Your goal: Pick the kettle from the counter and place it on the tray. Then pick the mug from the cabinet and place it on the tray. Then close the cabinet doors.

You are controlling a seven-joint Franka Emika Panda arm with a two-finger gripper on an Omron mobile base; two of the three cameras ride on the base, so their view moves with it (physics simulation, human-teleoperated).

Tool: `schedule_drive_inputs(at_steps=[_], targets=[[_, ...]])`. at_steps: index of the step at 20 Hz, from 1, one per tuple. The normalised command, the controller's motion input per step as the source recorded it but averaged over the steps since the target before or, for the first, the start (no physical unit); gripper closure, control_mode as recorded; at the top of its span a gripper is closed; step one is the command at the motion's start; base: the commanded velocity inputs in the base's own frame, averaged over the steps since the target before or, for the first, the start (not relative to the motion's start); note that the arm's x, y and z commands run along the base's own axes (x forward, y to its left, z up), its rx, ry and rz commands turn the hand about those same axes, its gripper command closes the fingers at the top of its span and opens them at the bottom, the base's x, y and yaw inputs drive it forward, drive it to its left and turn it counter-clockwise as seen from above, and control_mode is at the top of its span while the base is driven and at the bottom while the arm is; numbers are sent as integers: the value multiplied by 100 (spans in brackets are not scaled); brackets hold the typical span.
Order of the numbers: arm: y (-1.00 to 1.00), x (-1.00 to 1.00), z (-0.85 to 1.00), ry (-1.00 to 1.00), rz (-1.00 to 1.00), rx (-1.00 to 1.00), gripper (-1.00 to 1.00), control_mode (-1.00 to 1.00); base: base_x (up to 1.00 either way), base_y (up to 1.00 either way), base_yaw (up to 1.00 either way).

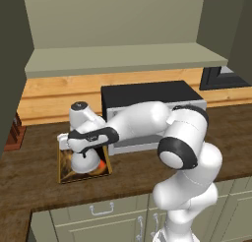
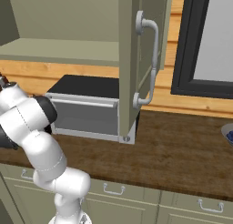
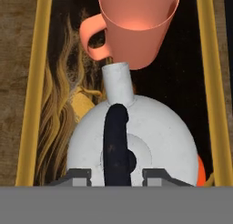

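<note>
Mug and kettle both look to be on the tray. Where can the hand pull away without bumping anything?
The tray is crowded: mug stands just beyond the kettle spout. Bare counter lies left of the tray and along its front edge. To its right the microwave crowds close.

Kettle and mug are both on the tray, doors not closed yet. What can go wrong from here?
1. The gripper sits open astride the black arched handle of the silvery-white dome kettle. A skewed retreat may snag it.
2. The salmon-orange mug stands right at the kettle's spout on the golden-rimmed tray. A dragged kettle could tip it.
3. The open sage-green cabinet door hangs near the right end of the grey microwave, so the arm has little room there.
</note>
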Motion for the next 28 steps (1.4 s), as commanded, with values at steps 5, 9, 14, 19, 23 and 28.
schedule_drive_inputs(at_steps=[5,9,14,19,23,28], targets=[[0,-4,0,0,-1,0,-100,-100,0,0,0],[-3,-22,1,0,-4,0,-100,-100,0,0,0],[-5,-50,21,-1,-8,0,-100,-100,0,0,0],[-28,-62,44,0,-14,0,-100,-100,0,0,0],[-42,-49,42,0,-12,-2,-100,-100,0,0,0],[-66,-42,38,-10,-5,-7,-100,-100,0,0,0]])
